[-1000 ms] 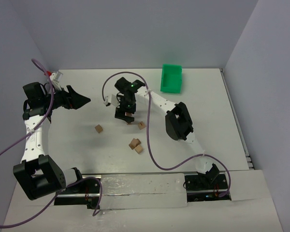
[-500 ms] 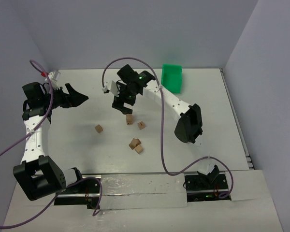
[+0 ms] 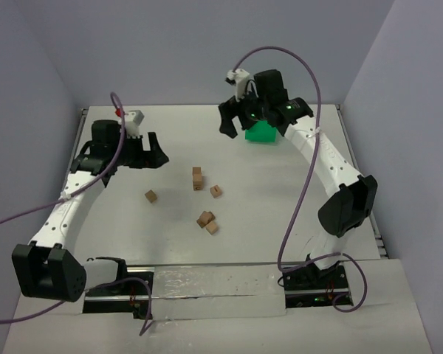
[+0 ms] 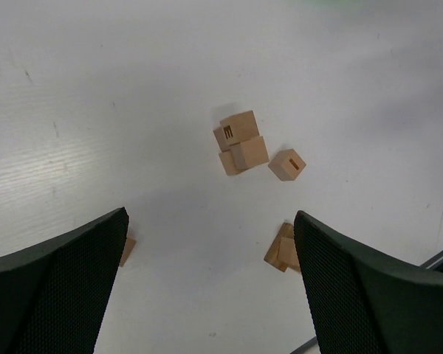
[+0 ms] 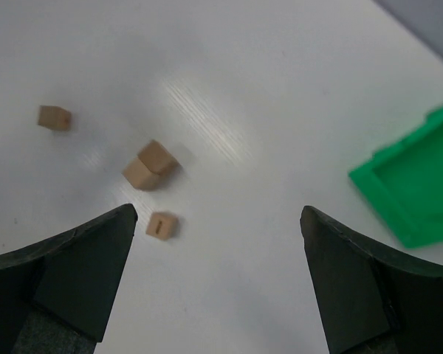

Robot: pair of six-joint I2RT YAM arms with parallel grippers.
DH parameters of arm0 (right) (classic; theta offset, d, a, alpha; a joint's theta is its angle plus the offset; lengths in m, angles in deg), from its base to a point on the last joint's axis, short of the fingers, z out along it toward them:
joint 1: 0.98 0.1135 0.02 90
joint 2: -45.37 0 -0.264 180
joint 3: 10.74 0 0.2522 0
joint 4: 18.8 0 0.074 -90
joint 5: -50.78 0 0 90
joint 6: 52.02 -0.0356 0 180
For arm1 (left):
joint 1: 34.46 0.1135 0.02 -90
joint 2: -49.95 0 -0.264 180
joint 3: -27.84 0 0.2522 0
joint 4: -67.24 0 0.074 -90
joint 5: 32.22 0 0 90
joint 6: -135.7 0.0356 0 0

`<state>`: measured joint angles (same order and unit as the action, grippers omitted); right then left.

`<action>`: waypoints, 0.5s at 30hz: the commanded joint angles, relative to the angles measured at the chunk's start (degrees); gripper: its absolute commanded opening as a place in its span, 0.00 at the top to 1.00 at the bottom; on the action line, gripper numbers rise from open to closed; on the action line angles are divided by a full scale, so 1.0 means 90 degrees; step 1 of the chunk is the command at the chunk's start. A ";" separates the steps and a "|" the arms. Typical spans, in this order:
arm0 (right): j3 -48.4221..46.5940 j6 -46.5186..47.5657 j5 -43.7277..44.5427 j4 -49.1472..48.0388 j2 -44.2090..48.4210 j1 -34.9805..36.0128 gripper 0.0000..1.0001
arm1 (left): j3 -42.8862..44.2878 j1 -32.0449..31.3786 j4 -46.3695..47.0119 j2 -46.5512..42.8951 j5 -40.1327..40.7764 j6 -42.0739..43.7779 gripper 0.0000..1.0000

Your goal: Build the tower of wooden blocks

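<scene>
A short tower (image 3: 197, 177) of tan wood blocks, two cubes showing from above, stands mid-table; it also shows in the left wrist view (image 4: 240, 140) and the right wrist view (image 5: 151, 164). Loose wood blocks lie around it: one with a dark slot (image 3: 216, 191), one to the left (image 3: 151, 196), and a touching pair (image 3: 208, 223) nearer the arms. My left gripper (image 3: 159, 153) hovers open and empty left of the tower. High at the back, beside the green bin, my right gripper (image 3: 235, 127) is open with nothing in it.
The green bin (image 3: 262, 119) sits at the back of the table, partly behind the right gripper, and shows at the right edge of the right wrist view (image 5: 421, 184). Purple cables loop over both arms. A metal rail (image 3: 207, 284) runs along the near edge.
My right gripper has let go at the tower, risen and swung back-right toward the green bin. My left arm has swung right toward the table's middle. The blocks have not moved.
</scene>
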<state>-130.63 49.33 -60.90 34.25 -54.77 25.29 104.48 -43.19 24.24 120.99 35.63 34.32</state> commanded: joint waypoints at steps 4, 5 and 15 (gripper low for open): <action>0.1771 -0.0880 0.0538 -0.0796 0.0911 -0.0759 0.00 | 0.0478 -0.1902 -0.0482 0.0826 0.2062 -0.1214 0.01; 0.1924 -0.0894 0.0516 -0.0837 0.0967 -0.0825 0.00 | 0.0597 -0.2159 -0.0573 0.1010 0.2314 -0.1415 0.01; 0.2641 -0.1055 0.0403 -0.1189 0.1207 -0.1089 0.00 | 0.1962 -0.2688 -0.1291 0.3002 0.3126 -0.2172 0.02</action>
<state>-107.38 41.28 -56.65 28.10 -47.14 16.33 115.72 -66.62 15.96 142.71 59.69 18.19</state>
